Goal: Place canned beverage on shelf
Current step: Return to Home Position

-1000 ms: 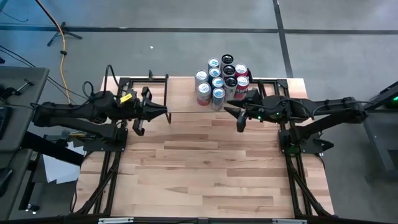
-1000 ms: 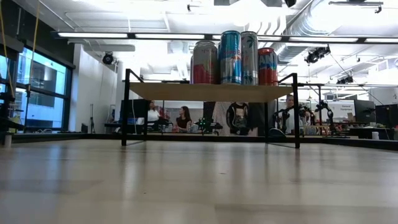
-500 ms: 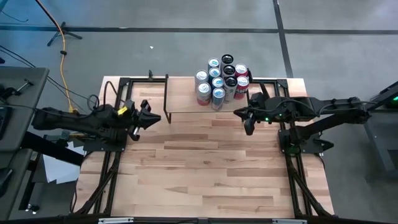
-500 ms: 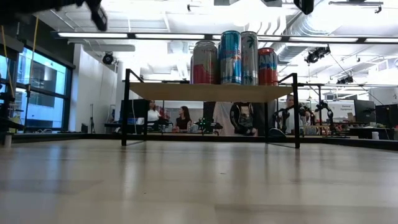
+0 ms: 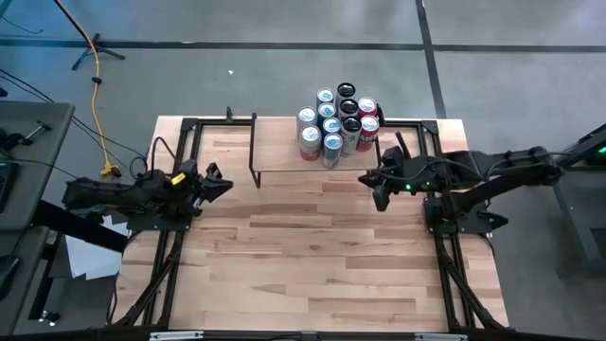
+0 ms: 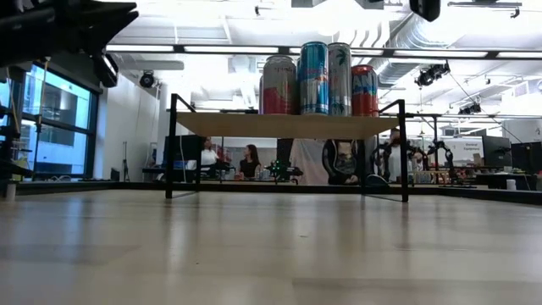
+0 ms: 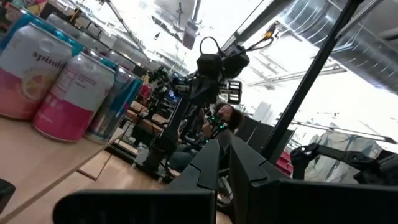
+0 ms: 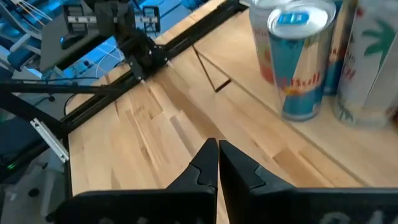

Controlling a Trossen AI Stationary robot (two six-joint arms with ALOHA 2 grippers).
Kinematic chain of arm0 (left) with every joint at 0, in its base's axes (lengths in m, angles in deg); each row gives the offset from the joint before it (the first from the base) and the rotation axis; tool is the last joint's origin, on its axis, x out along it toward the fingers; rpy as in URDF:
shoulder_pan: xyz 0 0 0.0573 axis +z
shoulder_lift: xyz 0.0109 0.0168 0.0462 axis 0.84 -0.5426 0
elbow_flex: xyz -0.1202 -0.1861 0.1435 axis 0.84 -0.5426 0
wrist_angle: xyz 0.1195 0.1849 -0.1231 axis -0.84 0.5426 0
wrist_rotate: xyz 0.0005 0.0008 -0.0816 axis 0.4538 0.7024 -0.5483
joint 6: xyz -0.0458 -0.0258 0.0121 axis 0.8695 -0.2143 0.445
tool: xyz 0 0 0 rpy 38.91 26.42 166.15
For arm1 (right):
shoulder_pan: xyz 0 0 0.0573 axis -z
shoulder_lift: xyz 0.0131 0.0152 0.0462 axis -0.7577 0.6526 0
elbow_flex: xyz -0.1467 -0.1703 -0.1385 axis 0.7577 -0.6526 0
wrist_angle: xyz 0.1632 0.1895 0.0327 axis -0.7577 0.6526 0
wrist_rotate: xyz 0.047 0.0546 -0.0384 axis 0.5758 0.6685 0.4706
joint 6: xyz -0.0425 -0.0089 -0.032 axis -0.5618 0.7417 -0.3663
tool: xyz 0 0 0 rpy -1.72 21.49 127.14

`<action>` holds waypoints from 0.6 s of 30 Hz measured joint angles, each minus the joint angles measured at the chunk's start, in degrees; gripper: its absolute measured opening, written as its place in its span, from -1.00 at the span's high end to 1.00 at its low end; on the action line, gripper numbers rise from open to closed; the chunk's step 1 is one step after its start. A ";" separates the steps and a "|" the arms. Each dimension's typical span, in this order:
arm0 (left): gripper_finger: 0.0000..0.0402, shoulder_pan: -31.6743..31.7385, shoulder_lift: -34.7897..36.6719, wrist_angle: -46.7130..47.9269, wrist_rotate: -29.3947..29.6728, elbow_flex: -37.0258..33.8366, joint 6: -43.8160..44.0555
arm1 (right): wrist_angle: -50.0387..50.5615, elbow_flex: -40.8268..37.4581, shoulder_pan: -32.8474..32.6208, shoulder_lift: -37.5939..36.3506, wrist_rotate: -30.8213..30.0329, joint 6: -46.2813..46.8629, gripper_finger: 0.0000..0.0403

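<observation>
cluster of tall aluminium beverage cans [image 5: 333,123], pink-white, blue-silver and red, stands upright on the right two thirds of the low light-wood shelf with thin black legs [image 5: 276,148]. left gripper [image 5: 216,180] sits near the wooden table's [image 5: 312,256] left edge, right gripper [image 5: 377,188] just off the shelf's right end. both claws pressed together, empty. for homing: pull the right arm straight away from the shelf leg, no sweep toward the cans.

Soda cans [image 5: 337,123] crowd the shelf's [image 5: 275,152] right two thirds; left third bare. Tabletop [image 5: 303,256] in front open between left gripper [image 5: 216,183] and right gripper [image 5: 376,187], each just off a shelf end.
</observation>
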 joint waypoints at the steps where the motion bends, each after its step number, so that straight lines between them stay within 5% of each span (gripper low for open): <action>1: 1.00 0.00 0.90 0.68 0.16 0.00 -0.04 | 0.55 0.00 -0.83 0.00 -0.60 0.79 1.00; 13: 1.00 0.00 2.80 10.42 0.70 0.01 6.25 | 5.01 -0.75 -11.12 -0.07 -8.35 1.84 1.00; 18: 1.00 0.00 2.79 13.50 0.70 0.02 6.25 | -19.57 -11.88 -8.59 -2.55 4.56 -7.39 1.00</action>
